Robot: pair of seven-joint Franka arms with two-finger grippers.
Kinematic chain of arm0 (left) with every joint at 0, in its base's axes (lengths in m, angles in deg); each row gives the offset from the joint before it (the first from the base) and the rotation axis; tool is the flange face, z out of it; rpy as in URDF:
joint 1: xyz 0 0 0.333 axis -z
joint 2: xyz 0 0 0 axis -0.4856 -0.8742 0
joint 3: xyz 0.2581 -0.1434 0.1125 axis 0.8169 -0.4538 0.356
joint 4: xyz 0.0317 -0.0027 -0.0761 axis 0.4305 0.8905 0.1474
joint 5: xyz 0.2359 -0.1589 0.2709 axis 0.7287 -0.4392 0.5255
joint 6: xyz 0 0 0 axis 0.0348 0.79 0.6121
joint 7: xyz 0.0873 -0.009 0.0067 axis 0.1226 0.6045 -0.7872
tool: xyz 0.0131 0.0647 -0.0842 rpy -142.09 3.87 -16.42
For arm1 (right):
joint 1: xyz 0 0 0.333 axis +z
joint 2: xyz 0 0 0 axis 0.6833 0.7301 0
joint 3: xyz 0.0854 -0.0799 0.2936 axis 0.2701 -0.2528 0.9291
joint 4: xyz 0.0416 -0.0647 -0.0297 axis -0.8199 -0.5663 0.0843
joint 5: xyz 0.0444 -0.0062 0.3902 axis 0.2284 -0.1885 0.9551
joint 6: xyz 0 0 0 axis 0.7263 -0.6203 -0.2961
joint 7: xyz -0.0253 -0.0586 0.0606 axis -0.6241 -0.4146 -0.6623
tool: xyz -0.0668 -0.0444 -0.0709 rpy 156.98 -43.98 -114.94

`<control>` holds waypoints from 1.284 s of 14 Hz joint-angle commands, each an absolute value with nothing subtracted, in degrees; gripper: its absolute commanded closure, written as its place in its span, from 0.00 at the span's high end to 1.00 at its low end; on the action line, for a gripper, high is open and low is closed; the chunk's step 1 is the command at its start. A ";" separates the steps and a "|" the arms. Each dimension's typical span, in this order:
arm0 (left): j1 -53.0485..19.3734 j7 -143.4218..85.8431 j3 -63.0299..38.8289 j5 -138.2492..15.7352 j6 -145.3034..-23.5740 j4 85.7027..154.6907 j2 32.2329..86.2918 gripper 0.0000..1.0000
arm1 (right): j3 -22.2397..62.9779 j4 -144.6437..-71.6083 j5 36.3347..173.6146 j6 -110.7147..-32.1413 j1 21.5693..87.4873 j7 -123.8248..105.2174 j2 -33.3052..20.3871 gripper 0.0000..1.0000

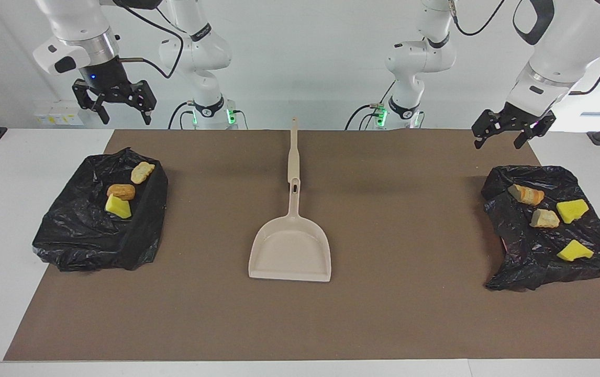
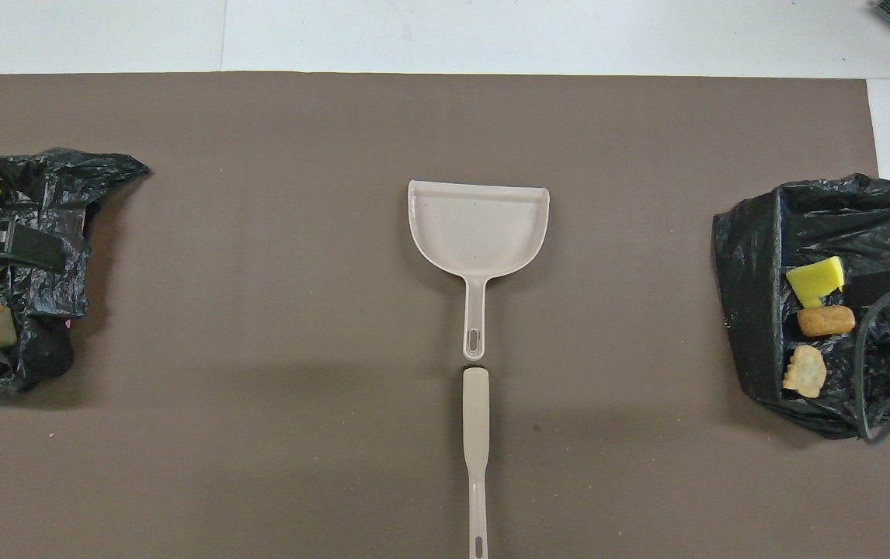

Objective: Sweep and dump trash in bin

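Brown mat [image 1: 410,314] bare (around dustpan [image 1: 290,250])

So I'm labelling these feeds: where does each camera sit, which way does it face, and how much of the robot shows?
Facing view: high across the table, looking at the robots; both arms show, left claw and right claw raised and open.
Overhead view: above the robots' end, looking forward and steeply down; only claw parts show at the side edges.
Shared: dustpan, brush, and both black bags holding trash.

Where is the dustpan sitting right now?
The dustpan lies flat mid-table on the brown mat, between the two black bags, empty; its handle points toward the robots, with the brush head just past its tip.
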State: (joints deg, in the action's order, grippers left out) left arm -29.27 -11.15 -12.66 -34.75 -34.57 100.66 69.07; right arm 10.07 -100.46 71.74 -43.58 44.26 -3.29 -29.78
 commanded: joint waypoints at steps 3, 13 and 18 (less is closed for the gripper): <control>-29.05 -9.92 -12.41 -36.91 -35.45 102.58 70.82 1.00 | 10.27 -99.56 73.67 -42.86 44.07 -2.80 -29.36 1.00; -29.23 -9.83 -12.24 -36.91 -34.91 102.23 70.90 1.00 | 9.83 -99.65 74.21 -42.96 43.63 -2.36 -29.62 1.00; -29.14 -9.92 -12.24 -36.91 -34.82 102.23 70.99 1.00 | 10.18 -99.65 74.47 -42.69 43.54 -2.45 -29.80 1.00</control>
State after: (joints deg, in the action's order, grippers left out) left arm -29.28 -10.82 -12.64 -36.18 -34.52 100.66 69.50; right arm 9.74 -100.34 74.03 -43.58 44.14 -3.06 -29.74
